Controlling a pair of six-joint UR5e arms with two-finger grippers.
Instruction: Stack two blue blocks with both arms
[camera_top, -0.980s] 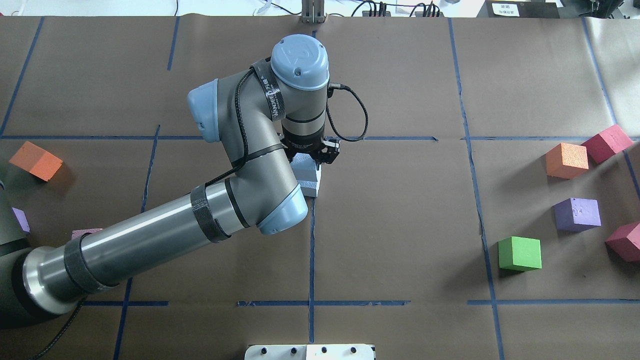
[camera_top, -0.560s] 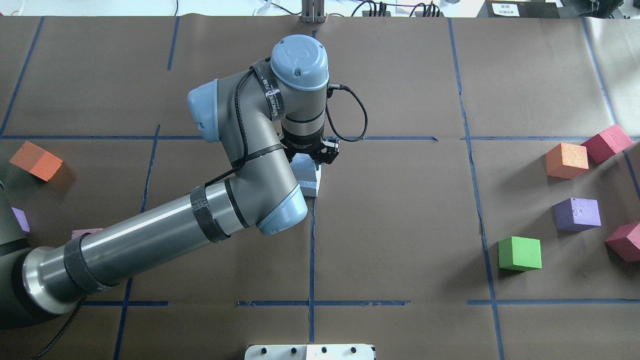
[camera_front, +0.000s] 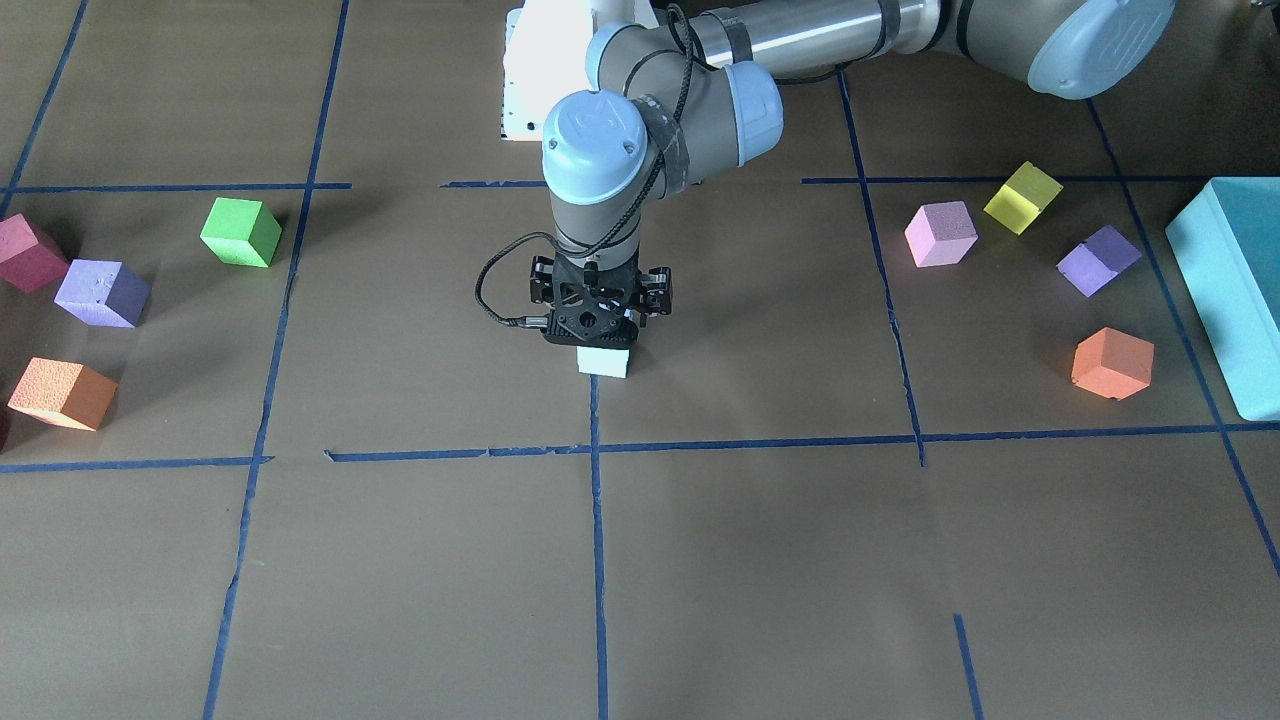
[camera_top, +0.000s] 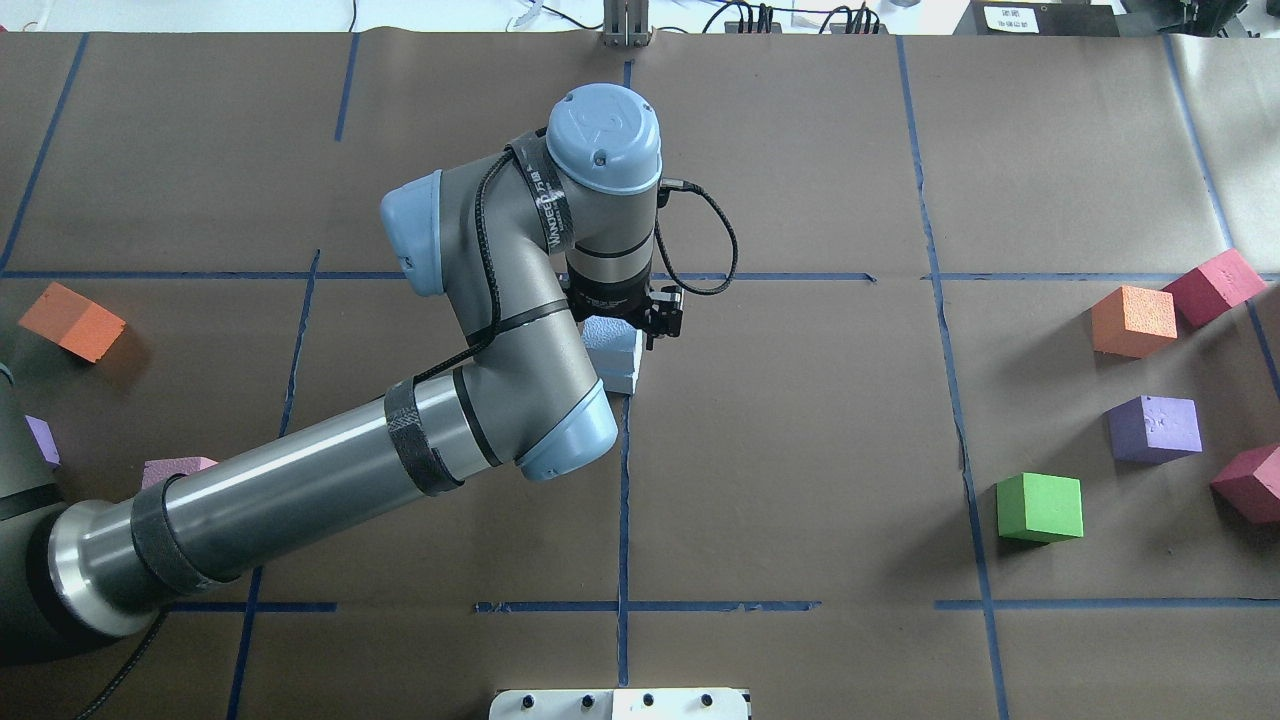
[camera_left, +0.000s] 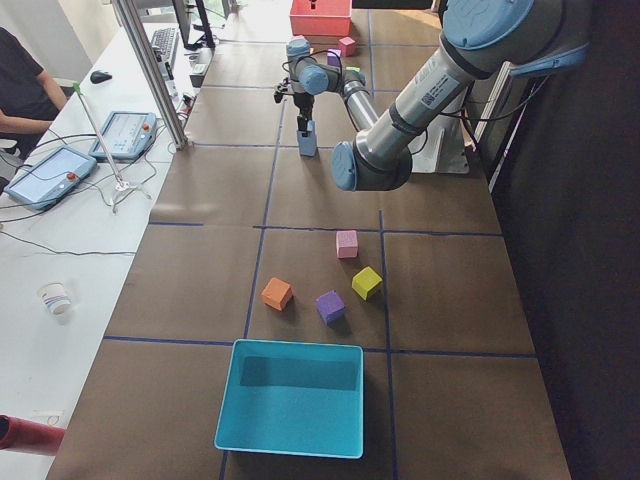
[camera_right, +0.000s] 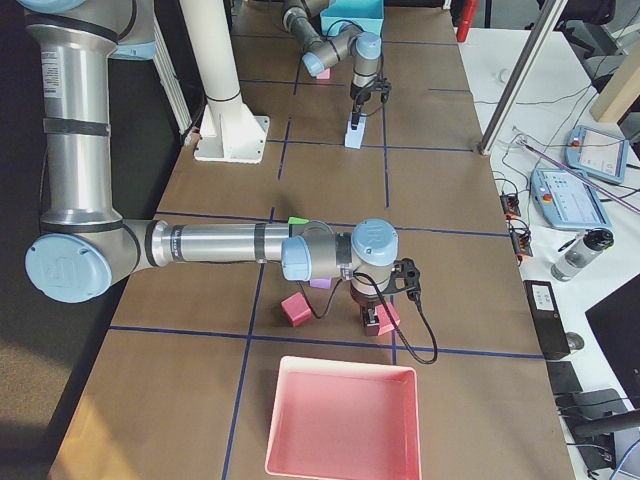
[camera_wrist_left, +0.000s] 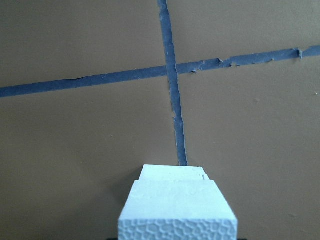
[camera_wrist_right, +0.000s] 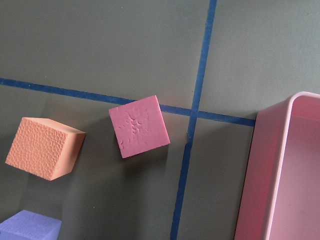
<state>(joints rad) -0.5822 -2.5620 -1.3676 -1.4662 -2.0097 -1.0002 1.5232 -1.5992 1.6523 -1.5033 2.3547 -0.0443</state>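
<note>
Since a second ago my left arm (camera_top: 480, 340) has barely moved, while its claw has opened wider. The blue blocks (camera_top: 618, 358) stayed put near the middle of the worktop (camera_top: 800, 450), one on the other. From the wrist, the lower block (camera_wrist_left: 172, 172) peeks out at 12 o'clock of the upper block (camera_wrist_left: 177, 202). I can't tell whether the left claw (camera_front: 602, 340) is parted or pinching, nor the right claw (camera_right: 378, 318). I'd judge the foam light, squashy and rough-faced: grip opposite flat sides at mid-height, gently, so nothing topples.
</note>
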